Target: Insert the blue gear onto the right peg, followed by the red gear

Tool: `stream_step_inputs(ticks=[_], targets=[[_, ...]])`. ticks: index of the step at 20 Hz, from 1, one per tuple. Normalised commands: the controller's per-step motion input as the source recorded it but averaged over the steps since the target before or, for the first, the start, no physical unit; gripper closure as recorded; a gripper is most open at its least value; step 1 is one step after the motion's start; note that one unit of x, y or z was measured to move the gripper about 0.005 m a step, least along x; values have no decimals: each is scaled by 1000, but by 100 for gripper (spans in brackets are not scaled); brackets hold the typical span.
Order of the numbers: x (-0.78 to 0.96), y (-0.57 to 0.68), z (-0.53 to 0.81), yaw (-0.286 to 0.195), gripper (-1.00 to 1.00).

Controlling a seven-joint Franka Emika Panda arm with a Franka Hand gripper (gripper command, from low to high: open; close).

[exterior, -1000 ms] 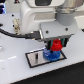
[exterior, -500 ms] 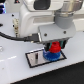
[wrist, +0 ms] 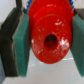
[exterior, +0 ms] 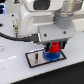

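The red gear (exterior: pixel 54 48) hangs between the dark fingers of my gripper (exterior: pixel 54 47), which is shut on it. Just beneath it the blue gear (exterior: pixel 50 56) lies on the right part of the grey black-edged plate (exterior: pixel 34 59); whether the two gears touch I cannot tell. The right peg is hidden under the gears. In the wrist view the red gear (wrist: pixel 50 35) fills the middle, its centre hole dark, squeezed between two teal pads (wrist: pixel 22 45) of the gripper (wrist: pixel 49 37).
The white arm body (exterior: pixel 40 17) looms over the plate, with a black cable (exterior: pixel 12 36) hanging at the exterior view's left. The plate rests on a white table (exterior: pixel 20 72).
The gripper has come down with the red gear, closing the gap to the blue gear on the plate.
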Motion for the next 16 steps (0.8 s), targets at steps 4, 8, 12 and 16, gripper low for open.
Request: stream_step_inputs(ticks=[4,8,12,16], targets=[[52,-3,326,0,100],[-181,-94,289,0,100],[-29,-32,70,0,100],[228,-53,-77,0,100]])
